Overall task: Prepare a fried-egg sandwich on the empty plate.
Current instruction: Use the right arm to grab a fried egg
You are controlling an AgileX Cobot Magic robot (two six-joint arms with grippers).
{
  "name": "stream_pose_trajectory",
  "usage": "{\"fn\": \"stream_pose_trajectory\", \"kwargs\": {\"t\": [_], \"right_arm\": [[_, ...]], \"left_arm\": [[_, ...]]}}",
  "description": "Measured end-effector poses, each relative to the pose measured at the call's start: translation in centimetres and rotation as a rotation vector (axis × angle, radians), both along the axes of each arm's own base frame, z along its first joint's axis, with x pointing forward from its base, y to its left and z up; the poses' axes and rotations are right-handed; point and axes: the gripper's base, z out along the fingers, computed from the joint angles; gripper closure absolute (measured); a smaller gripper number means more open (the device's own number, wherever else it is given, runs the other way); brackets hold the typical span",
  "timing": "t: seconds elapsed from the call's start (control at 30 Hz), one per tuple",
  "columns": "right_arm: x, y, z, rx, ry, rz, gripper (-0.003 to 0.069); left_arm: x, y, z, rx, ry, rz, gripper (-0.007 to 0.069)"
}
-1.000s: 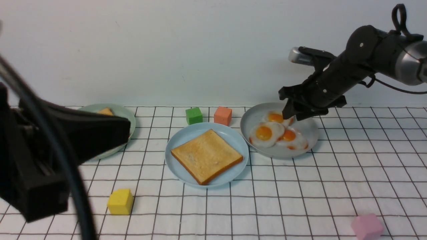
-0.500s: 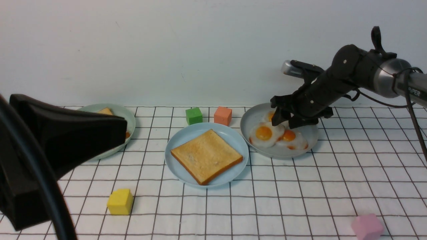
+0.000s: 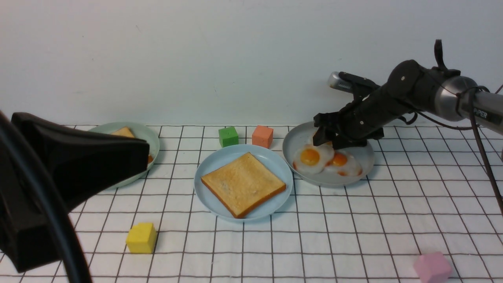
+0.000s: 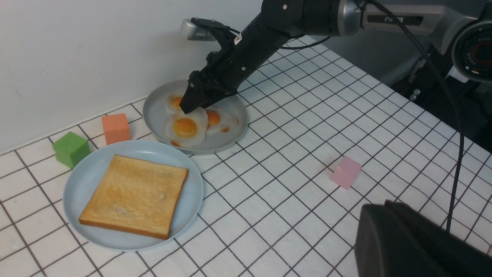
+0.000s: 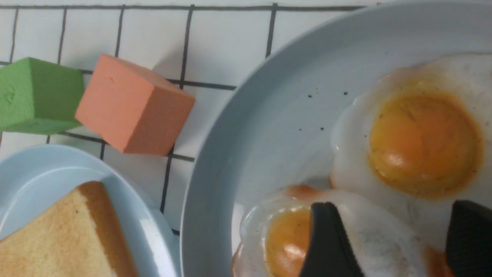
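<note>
The light blue plate point(image 3: 220, 161) sits mid-table with one toast slice point(image 3: 243, 184) on it; both show in the left wrist view, plate point(image 4: 77, 184) and toast point(image 4: 134, 196). A second toast slice point(image 3: 123, 131) lies on the pale green plate point(image 3: 148, 137), mostly hidden by my left gripper point(image 3: 147, 155), which is shut, empty and raised. Three fried eggs point(image 3: 310, 157) lie on the grey plate point(image 3: 292, 141). My right gripper point(image 3: 323, 138) is open just over the eggs; in the right wrist view point(image 5: 398, 246) its fingers point(image 5: 326, 242) straddle an egg white point(image 5: 384, 238).
A green cube point(image 3: 228, 136) and an orange cube point(image 3: 262, 136) stand behind the blue plate, close to the grey plate's rim. A yellow cube point(image 3: 141, 237) is at the front left and a pink cube point(image 3: 432, 268) at the front right. A white wall closes the back.
My right gripper has moved left and down, from above the grey plate's right side onto the eggs. My left gripper shifted slightly at first, then stayed still.
</note>
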Motion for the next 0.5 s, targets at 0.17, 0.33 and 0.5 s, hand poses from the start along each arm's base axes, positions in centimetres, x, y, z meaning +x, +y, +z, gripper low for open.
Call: {"fn": "stream_pose_trajectory", "kwargs": {"t": [0.17, 0.33, 0.5], "right_arm": [[0.02, -0.02, -0.04, -0.007, -0.005, 0.006, 0.0235], [0.12, -0.01, -0.42, -0.009, 0.001, 0.008, 0.0235], [0.21, 0.02, -0.69, -0.008, 0.004, 0.007, 0.0236]], "left_arm": [[0.00, 0.00, -0.01, 0.001, 0.001, 0.000, 0.0638], [0.00, 0.00, -0.01, 0.001, 0.001, 0.000, 0.0638], [-0.01, 0.00, -0.01, 0.001, 0.002, -0.001, 0.0638]]}}
